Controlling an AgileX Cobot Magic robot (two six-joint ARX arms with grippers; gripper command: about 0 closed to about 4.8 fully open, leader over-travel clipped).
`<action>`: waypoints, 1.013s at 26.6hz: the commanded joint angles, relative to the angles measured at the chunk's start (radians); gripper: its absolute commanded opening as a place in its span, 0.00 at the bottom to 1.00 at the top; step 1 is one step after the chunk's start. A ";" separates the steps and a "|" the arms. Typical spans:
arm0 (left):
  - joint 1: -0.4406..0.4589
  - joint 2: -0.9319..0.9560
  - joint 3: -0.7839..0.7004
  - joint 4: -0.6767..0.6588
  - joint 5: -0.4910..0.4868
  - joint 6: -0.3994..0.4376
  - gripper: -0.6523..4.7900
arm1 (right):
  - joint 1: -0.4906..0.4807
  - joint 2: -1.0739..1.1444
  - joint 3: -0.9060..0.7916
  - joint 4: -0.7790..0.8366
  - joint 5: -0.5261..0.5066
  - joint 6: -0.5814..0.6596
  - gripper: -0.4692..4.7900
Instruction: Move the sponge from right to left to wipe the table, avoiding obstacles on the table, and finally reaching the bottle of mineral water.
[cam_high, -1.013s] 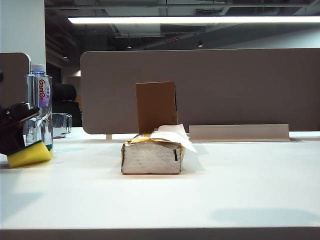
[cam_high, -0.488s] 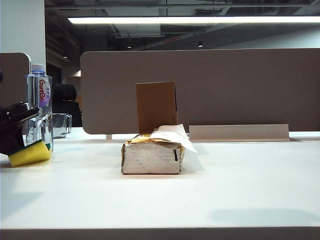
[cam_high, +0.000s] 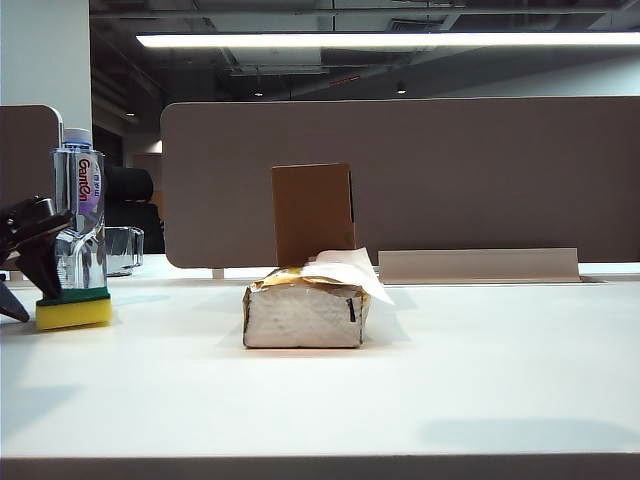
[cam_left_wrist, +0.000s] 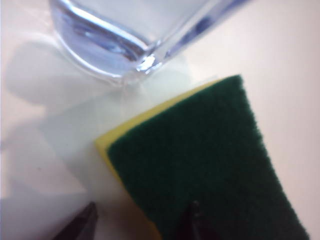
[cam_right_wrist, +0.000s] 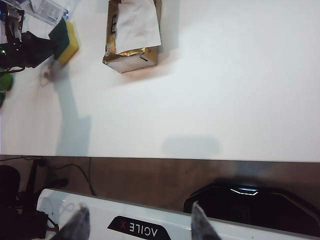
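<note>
The left claw (cam_high: 25, 270) sits at the far left of the counter (cam_high: 420, 380), fingers apart and straddling one end of the sponge (cam_high: 73, 310) without clamping it. The sponge lies flat, green layer up, just short of the base of the bottle of mineral water (cam_high: 79, 215). At centre stands the tissue pack (cam_high: 303, 315) with the cardboard box (cam_high: 312, 212) behind. The right claw (cam_right_wrist: 135, 227) hangs high above the counter's front edge, fingers apart, holding nothing.

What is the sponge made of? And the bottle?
The sponge looks like soft yellow foam with a rough, fuzzy green scrubbing layer on top. The bottle seems to be clear, shiny plastic: you can see through it, and light glints off it.
</note>
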 joint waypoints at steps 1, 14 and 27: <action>0.002 -0.014 0.006 -0.038 -0.013 0.001 0.53 | 0.000 -0.002 0.005 0.010 -0.005 0.001 0.59; 0.002 -0.102 0.031 -0.117 0.013 0.005 0.64 | 0.000 -0.004 0.005 0.010 -0.006 0.000 0.59; 0.000 -0.374 0.031 -0.178 0.093 0.035 0.64 | 0.001 -0.014 0.005 0.042 -0.004 -0.004 0.59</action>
